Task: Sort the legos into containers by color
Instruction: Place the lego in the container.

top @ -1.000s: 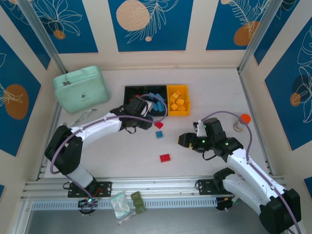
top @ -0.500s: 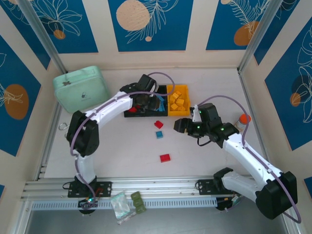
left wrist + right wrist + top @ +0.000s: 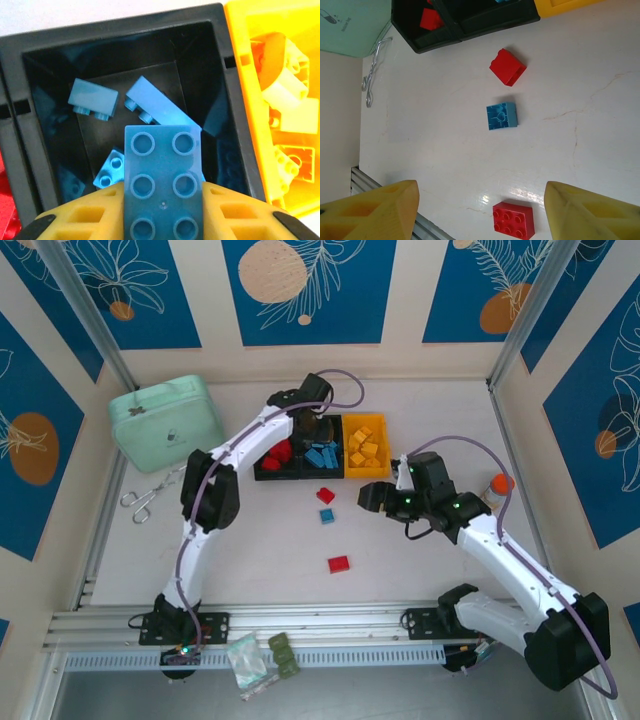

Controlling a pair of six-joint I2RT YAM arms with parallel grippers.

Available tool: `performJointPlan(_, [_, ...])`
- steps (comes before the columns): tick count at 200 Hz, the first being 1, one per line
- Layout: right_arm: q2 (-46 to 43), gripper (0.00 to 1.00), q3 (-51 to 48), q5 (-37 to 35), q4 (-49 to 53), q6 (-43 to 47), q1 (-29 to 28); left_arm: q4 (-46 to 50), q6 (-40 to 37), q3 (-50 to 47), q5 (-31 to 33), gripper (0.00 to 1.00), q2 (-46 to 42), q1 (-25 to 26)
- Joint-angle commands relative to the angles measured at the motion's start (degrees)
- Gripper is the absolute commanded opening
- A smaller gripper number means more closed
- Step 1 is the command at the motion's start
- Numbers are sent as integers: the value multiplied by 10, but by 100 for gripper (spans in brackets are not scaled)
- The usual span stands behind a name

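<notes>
Overhead, a pale cream table point(image 3: 260, 540) with faint hairline veins is seen, walled by panels printed with blue and orange leaves, a metal rail point(image 3: 320, 618) along its near edge. Three bins are set in a row toward the back: the left bin point(image 3: 260, 466) black with red legos, the middle bin point(image 3: 120, 25) black with blue ones, the yellow bin point(image 3: 365, 473) with yellow ones. The left gripper point(image 3: 312, 428) is held over the middle bin, clamped on a blue brick point(image 3: 162, 185) by its long sides. Its studs are turned up to the wrist camera, two across, and its long axis points from the fingers point(image 3: 75, 220) toward the bin's far wall. The right gripper point(image 3: 479, 200) is held wide apart above the table, where a red brick point(image 3: 507, 66), a blue one point(image 3: 501, 116) and another red point(image 3: 514, 220) lie loose, well apart. A mint case point(image 3: 165, 423) and what may be scissors point(image 3: 150, 496) are seen at the left.
</notes>
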State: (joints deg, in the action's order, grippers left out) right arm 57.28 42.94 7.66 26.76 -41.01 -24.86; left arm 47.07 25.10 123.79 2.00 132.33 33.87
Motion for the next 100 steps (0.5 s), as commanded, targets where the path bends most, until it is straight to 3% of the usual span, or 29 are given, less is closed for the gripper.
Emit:
performJointPlan(1, [-13,67,-15,0,4,-8,4,47,1,43,36,35,25,-4])
performJointPlan(50, [-18,67,-18,3,6,-9,5,57,0,59,45,54,33,-3])
performJointPlan(100, [-3,67,-13,-25,14,-7,-17,21,1,-23,18,55,-56,3])
